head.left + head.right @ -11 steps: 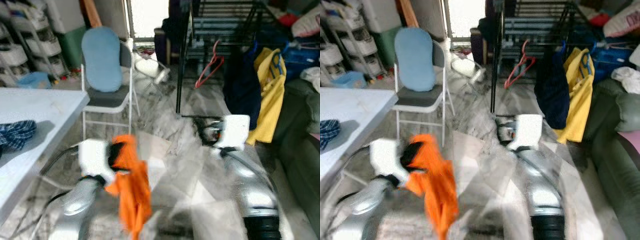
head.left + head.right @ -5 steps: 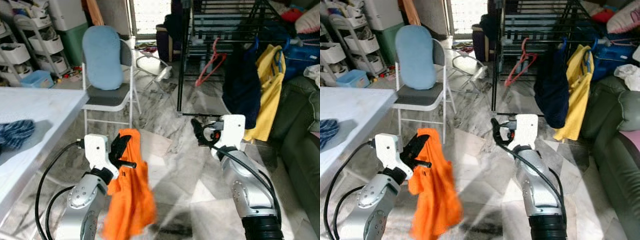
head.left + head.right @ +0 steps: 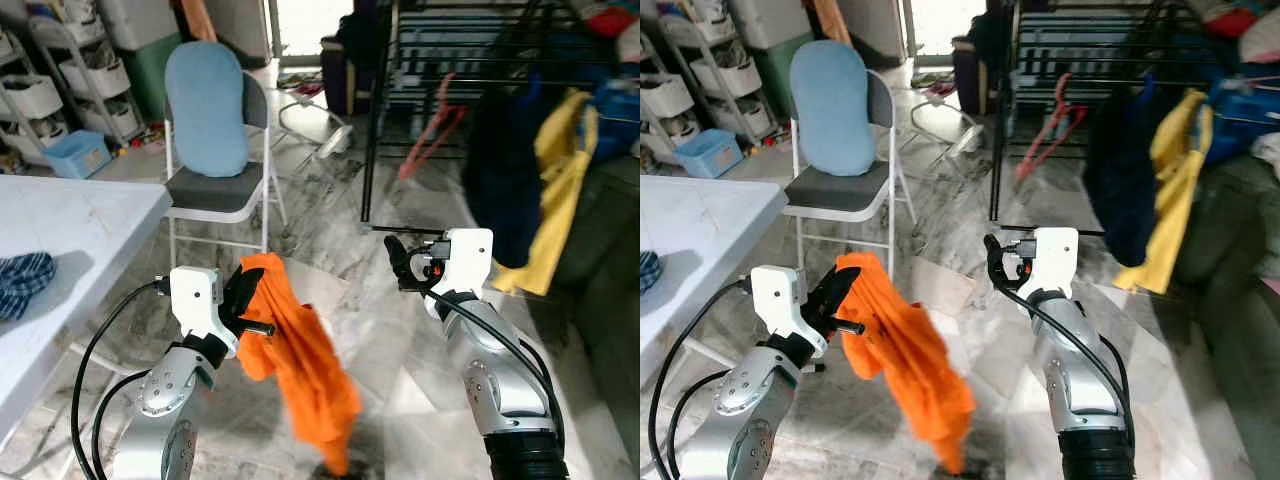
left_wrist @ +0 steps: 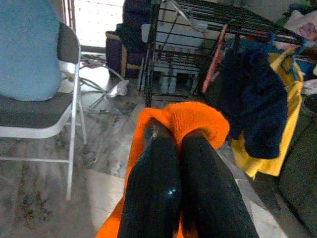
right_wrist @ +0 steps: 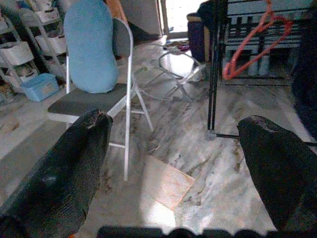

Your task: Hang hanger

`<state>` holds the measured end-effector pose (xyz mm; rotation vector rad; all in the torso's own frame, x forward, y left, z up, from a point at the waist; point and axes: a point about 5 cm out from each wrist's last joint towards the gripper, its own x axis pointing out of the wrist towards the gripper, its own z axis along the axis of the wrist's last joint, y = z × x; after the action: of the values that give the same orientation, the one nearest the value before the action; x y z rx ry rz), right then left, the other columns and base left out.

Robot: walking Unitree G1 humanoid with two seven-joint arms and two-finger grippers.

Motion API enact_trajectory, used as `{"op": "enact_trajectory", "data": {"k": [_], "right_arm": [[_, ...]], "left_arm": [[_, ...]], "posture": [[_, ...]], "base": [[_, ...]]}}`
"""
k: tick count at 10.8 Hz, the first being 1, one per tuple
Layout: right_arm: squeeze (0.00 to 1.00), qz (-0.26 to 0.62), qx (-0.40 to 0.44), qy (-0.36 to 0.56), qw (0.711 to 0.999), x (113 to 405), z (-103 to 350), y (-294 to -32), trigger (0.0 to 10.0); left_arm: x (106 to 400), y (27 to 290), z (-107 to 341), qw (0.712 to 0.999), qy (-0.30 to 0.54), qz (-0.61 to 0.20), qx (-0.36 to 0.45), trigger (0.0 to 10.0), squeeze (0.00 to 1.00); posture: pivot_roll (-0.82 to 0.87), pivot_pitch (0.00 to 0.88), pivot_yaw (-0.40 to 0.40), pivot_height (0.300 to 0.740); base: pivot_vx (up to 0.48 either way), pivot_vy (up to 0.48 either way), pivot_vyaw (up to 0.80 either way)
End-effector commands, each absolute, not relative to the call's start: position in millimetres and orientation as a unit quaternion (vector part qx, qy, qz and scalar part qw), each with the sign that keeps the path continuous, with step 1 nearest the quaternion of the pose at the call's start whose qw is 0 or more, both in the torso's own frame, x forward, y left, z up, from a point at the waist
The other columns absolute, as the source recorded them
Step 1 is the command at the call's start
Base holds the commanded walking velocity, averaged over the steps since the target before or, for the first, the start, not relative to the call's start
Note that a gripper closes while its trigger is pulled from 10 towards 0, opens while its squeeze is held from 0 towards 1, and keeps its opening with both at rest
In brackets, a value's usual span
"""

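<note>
Left claw (image 3: 250, 308): held up in front of the robot's chest on its left side, fingers (image 4: 163, 183) pressed close together on a fold of the orange garment (image 3: 305, 365).
Orange garment: pinched near its top edge, hanging free below and trailing toward the robot's middle; the lower end is blurred. No hanger can be made out inside it.
Right claw (image 3: 398, 262): raised at about the same height on the right side, fingers (image 5: 69, 168) spread wide apart with nothing between them.
Red hanger (image 3: 430, 125): hooked on the black drying rack (image 3: 440, 70), dangling at a slant beside its front upright, blurred in the head views.
Other items on rack: a dark garment (image 3: 495, 170) and a yellow garment (image 3: 560, 190), hung side by side further to the right.
Key relation: the rack and its bars lie ahead and to the right of both claws, well apart from them, above claw height. The right claw is the nearer one; the loaded left claw faces the rack across open floor (image 3: 380, 340).
Long axis: the garment hangs roughly vertical; the rack bars run level, so the load must be lifted and carried forward to meet them.
Surroundings: folding chair (image 3: 215, 195) with a blue cushion (image 3: 207, 110) ahead on the left; white bench (image 3: 70, 240) at the left edge.
Judgement: approach stage; hanging not yet begun.
</note>
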<state>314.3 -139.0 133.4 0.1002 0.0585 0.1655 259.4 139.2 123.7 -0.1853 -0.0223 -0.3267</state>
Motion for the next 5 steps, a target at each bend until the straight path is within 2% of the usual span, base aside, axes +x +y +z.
{"op": "enact_trajectory", "data": {"k": [1, 2, 5], "right_arm": [[0.0, 0.085, 0.051, 0.027, 0.995, 315.0, 136.2, -137.2, 10.0], [0.0, 0.084, 0.051, 0.028, 0.995, 315.3, 136.2, -137.5, 10.0], [0.0, 0.084, 0.05, 0.026, 0.995, 315.5, 137.4, -136.6, 10.0]], "left_arm": [[261.3, 140.5, 133.0, 0.981, -0.029, -0.168, -0.088, 10.0, 0.0], [261.8, 139.8, 132.4, 0.981, -0.028, -0.17, -0.088, 10.0, 0.0], [262.3, 137.2, 130.5, 0.981, -0.026, -0.172, -0.088, 10.0, 0.0]], "posture": [[-0.06, 0.004, 0.049, 0.74], [-0.06, 0.004, 0.049, 0.74], [-0.07, 0.003, 0.048, 0.74]], "base": [[0.364, 0.315, 0.0], [0.364, 0.311, 0.0], [0.366, 0.311, -0.51]]}}
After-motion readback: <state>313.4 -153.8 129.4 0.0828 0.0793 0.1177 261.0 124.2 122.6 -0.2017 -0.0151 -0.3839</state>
